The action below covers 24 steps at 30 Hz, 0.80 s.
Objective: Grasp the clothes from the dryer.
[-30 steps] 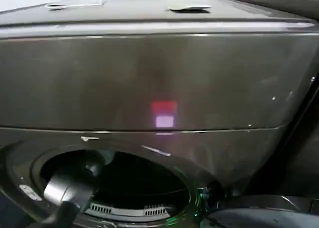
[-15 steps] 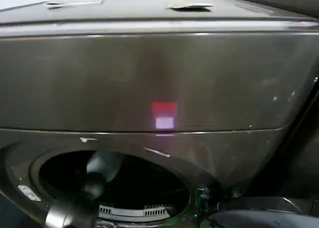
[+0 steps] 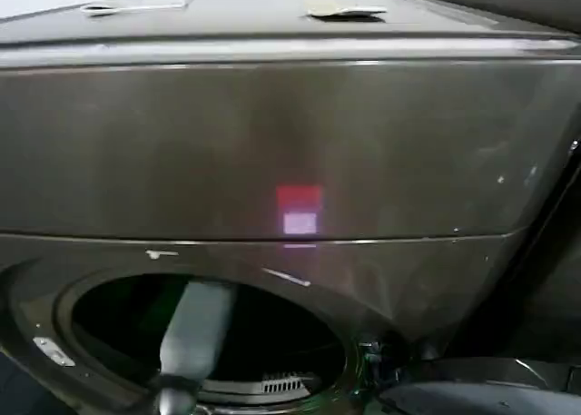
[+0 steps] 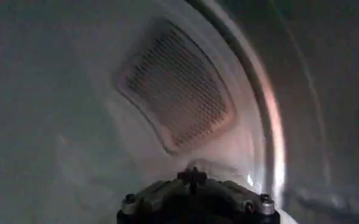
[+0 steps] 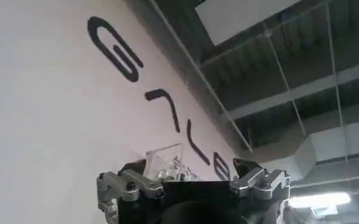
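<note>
Left gripper [image 4: 194, 193] sits nearest in my left wrist view, dark mount w/ two bolted shoulders, and it is inside the drum of the dryer [image 3: 272, 143]; I can't tell whether it is wide, narrow or holding anything. Just past it is the pale curved drum wall, then a perforated vent panel [image 4: 176, 91] w/ rounded corners, and beside that the bright curved rim of the drum. Whether any of that pale surface is the clothes I can't tell. From the head view my left arm [image 3: 195, 333] goes in through the open porthole [image 3: 209, 342], grey link tilted, approx. in the left half of the opening. A slotted grille [image 3: 286, 381] lies at the lower lip of the porthole. Above it is the plain bronze-grey upper panel w/ a red and pink glow [image 3: 298, 209] near its middle. Farther back, two flat pale items [image 3: 345, 13] rest on the dryer's top, well apart. Right gripper [image 5: 194, 182] is away from the dryer, pointing up at a white wall w/ dark lettering [image 5: 149, 91] and a beamed ceiling [image 5: 289, 67]; its state I can't tell either.
</note>
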{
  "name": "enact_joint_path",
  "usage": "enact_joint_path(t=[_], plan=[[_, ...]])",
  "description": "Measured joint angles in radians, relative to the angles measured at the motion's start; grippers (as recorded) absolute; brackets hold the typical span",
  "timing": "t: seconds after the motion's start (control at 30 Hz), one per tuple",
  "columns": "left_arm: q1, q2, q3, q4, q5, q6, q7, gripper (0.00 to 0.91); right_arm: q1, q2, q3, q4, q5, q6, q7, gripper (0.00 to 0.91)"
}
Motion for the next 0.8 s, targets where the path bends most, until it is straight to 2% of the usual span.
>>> enact_joint_path(t=[0.3,0.8], plan=[[0.087,-0.022,-0.022,-0.095,-0.029,-0.056,-0.169,0.000,-0.012,-0.009,0.012,-0.018,0.018,0.026,0.020,0.907],[0.113,-0.021,-0.030,-0.120,-0.029,-0.077,-0.239,0.000,-0.027,-0.011,0.033,-0.032,0.019,0.052,0.024,0.907]])
